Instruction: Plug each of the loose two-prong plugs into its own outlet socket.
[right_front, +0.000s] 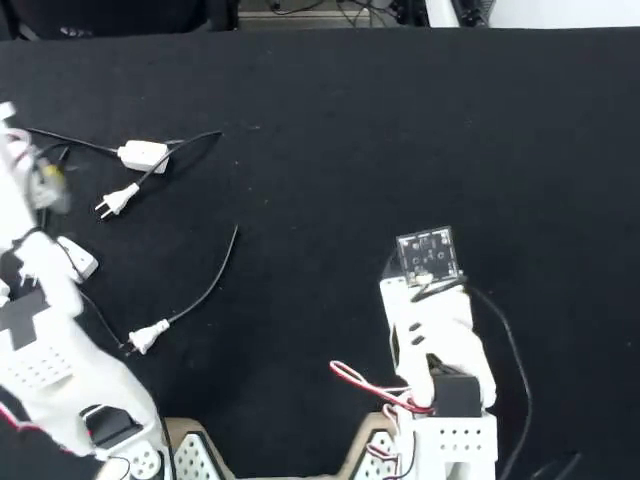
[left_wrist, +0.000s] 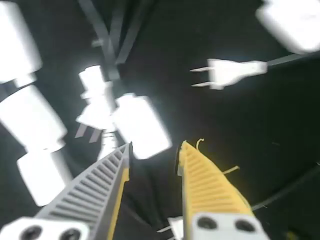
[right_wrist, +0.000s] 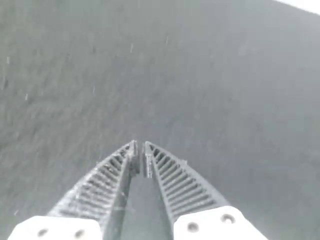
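Hanging over a blurred cluster of white pieces, the left fingers (left_wrist: 200, 175) stand partly open, one grey and one yellow, with nothing held between them. Just past their tips, in the middle of the left wrist view, lies a white socket block (left_wrist: 140, 125) — in line with the gap but not gripped. A two-prong plug (left_wrist: 227, 72) lies in the upper right of that view, off to the yellow finger's side. Its prongs point toward frame left and its cord runs off to the right. More white blocks (left_wrist: 30, 120) crowd the left side; blur keeps me from telling what they are.

From the high view, the left arm (right_front: 40, 330) stands along the left edge of the black counter (right_front: 400, 120). Near it, in the upper left, an upper plug (right_front: 118, 200) lies just below a white socket (right_front: 143, 154). A lower plug (right_front: 148, 336) lies further down on its cord — both are unplugged. The right arm (right_front: 440, 340) sits at bottom centre-right, well apart from the plugs. The right fingers (right_wrist: 167, 177) are closed almost tip to tip, holding nothing, above the counter.
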